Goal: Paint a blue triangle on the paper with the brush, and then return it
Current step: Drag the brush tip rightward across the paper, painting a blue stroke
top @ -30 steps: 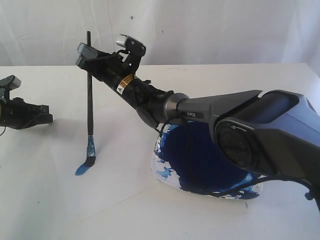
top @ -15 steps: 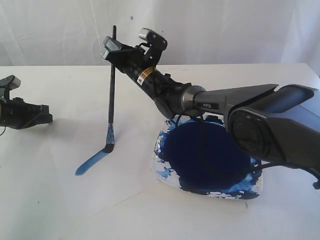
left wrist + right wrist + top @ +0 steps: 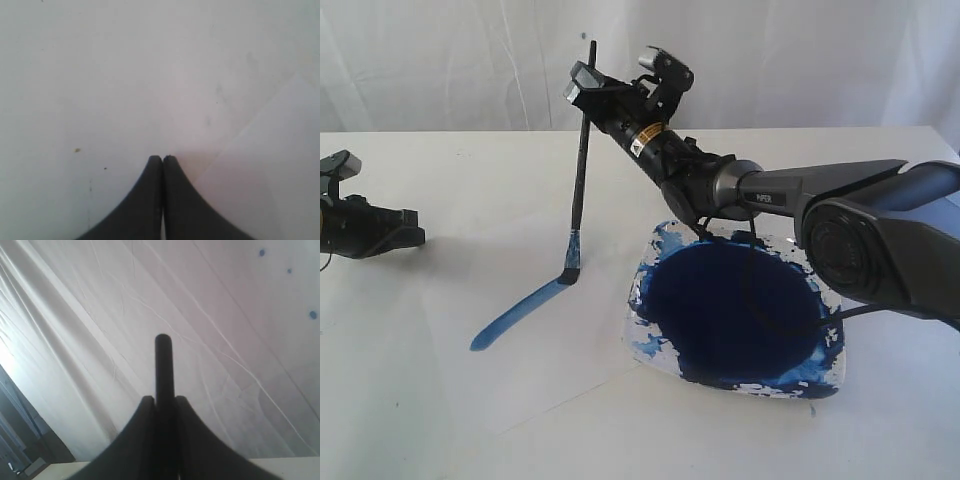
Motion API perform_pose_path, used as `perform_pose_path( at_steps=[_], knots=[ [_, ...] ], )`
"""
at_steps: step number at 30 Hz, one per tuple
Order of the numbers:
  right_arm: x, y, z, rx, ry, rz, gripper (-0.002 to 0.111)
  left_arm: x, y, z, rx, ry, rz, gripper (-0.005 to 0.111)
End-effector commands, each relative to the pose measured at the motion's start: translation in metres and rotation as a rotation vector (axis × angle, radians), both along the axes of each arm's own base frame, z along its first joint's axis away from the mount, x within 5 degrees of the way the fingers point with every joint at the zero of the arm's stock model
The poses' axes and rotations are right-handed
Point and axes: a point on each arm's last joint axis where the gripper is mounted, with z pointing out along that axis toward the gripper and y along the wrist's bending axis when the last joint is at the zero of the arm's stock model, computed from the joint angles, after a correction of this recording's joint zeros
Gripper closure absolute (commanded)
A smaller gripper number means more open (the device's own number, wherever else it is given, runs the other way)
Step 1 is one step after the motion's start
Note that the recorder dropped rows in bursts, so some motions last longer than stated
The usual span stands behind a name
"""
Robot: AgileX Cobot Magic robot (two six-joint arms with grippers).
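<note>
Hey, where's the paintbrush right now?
In the exterior view the brush stands nearly upright left of centre, held by the right pincer, its tip on the paper ending a blue stroke, beside the paint dish.

black right arm (image 3: 720, 185), yellow label (image 3: 642, 140), tapered black right hand (image 3: 162, 400).

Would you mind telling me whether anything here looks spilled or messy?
Yes: the paint dish is messy, dark blue paint smeared across its rim. A few blue specks also dot the white backdrop.
</note>
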Motion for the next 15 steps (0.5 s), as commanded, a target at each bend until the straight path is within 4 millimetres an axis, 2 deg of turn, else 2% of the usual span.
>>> perform_pose_path(
  at_steps=[1,7,15],
  knots=[
    [0.0012,-0.0025,0.0002,-0.041,-0.039,0.000,0.108,-0.0019,0.0054,-0.0075,0.072,0.020,0.013,0.107],
    [-0.0002,-0.0025,0.0033,-0.015,-0.064,0.011,0.108,-0.0019,0.0054,-0.0075,0.072,0.020,0.013,0.107],
    [-0.0040,-0.0015,0.0075,0.101,-0.008,0.093,0.108,-0.0019,0.0054,-0.0075,0.072,0.020,0.013,0.107]
  ],
)
